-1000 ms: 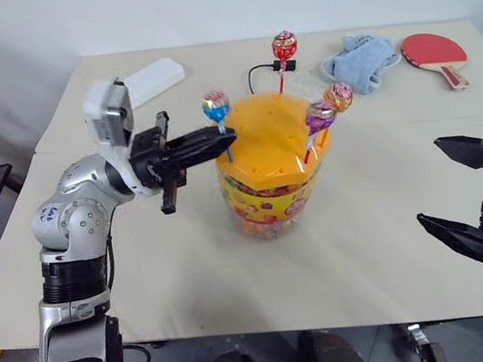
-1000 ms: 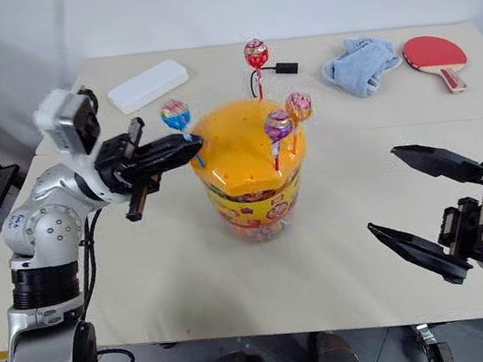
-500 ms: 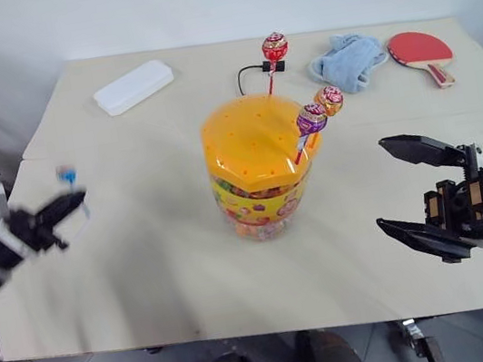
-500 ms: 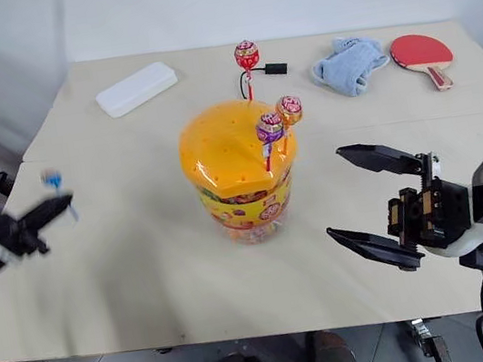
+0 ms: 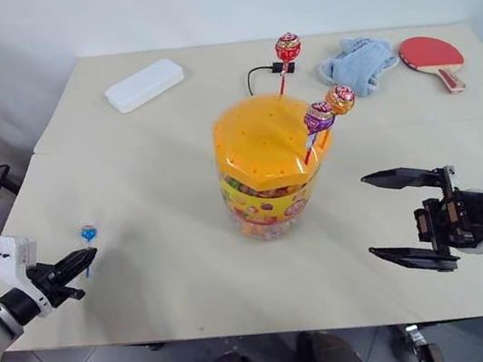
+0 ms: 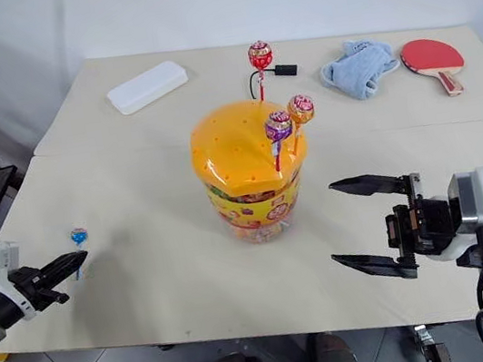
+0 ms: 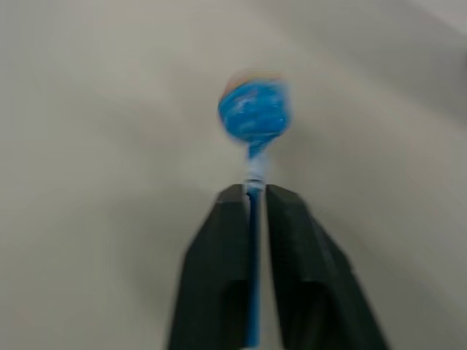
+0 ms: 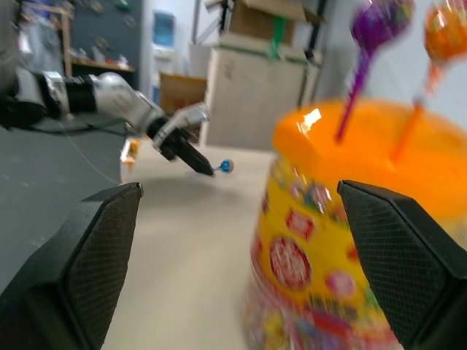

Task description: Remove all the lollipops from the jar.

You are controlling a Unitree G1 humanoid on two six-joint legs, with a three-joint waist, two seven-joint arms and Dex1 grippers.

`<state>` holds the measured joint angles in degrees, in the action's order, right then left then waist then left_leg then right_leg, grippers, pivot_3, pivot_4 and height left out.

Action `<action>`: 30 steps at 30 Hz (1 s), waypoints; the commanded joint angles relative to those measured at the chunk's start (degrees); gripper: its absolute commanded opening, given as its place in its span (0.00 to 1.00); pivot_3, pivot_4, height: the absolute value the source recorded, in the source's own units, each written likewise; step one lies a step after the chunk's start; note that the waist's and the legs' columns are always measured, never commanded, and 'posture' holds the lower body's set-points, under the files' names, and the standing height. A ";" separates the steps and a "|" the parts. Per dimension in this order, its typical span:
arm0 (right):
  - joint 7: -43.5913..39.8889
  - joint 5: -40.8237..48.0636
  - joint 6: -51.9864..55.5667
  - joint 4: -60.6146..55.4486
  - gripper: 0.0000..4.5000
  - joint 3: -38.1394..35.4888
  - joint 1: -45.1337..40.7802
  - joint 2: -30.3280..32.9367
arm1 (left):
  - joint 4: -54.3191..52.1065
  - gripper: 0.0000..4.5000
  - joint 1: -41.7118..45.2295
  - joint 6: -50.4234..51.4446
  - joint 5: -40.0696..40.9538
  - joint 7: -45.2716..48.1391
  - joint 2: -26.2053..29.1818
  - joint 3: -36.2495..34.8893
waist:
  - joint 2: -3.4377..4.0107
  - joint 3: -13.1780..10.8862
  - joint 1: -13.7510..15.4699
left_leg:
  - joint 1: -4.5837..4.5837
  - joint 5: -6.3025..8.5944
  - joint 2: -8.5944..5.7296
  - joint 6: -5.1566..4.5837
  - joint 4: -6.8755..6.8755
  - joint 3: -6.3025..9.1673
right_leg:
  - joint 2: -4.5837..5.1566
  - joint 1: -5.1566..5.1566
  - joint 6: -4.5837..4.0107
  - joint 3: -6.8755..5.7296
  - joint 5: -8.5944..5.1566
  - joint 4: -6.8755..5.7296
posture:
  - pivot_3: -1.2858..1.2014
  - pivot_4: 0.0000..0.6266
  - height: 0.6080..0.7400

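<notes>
The jar, with an orange dotted lid and a yellow label, stands mid-table. Three lollipops stick up from its lid: red at the back, purple and orange on the right side. A blue lollipop is out of the jar, low over the table's front left. My left gripper is shut on its stick, and the left wrist view has the blue head just past the fingertips. My right gripper stands wide open to the jar's right, pointing at it, holding nothing.
A white flat box lies at the back left. At the back right are a black cable plug, a blue cloth and a red paddle. The left gripper is close to the table's front left edge.
My left arm swung away from the jar lid, left and down to the table's front left, carrying the blue lollipop. The right gripper edged toward the jar, still open.
</notes>
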<state>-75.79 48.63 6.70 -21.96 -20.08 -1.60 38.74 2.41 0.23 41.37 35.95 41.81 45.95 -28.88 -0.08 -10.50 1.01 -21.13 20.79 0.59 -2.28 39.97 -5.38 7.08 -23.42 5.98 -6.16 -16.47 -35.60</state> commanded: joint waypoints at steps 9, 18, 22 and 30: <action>6.54 3.19 1.11 -1.06 1.00 -7.99 0.20 0.69 | 6.65 0.83 -1.86 -11.53 2.42 22.16 6.44 -8.10 | 0.00 0.00 -0.88 | -0.03 0.01 0.02 0.02 -0.01 -0.03 | -0.02 -0.05 -0.04 -0.03 -0.02 0.02 | 0.52 0.24 1.00; 16.55 6.92 9.20 -0.99 1.00 -9.42 -2.13 2.66 | -9.65 0.91 9.17 -8.37 15.69 25.46 3.53 -4.87 | 0.07 -0.03 -0.70 | -0.02 0.01 -0.06 0.01 0.01 0.08 | 0.21 -0.02 -0.08 -0.06 -0.04 0.08 | 0.52 0.24 1.00; 19.08 3.40 11.11 -0.42 1.00 -1.92 -9.31 2.39 | -14.53 0.99 17.11 -6.97 18.46 21.18 -0.16 0.12 | 0.12 -0.02 -1.45 | -0.02 -0.05 -0.10 -0.01 0.01 0.03 | 0.13 -0.04 -0.03 -0.04 -0.02 -0.10 | 0.52 0.24 1.00; 20.74 1.04 13.96 3.62 1.00 7.88 -21.90 -1.95 | -16.02 0.99 20.57 -7.07 18.98 21.72 -2.20 4.95 | 0.13 -0.02 -2.28 | -0.05 -0.05 0.13 0.09 0.04 -0.16 | -0.51 -0.08 -0.04 0.04 -0.02 -0.06 | 0.52 0.24 1.00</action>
<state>-55.02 50.19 20.50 -18.23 -13.16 -22.15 37.27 -11.42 19.89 34.46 53.53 63.26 43.57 -23.55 0.04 -10.52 -1.27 -21.18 20.74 0.73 -2.20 40.02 -5.54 6.58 -23.51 5.94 -6.11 -16.50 -35.66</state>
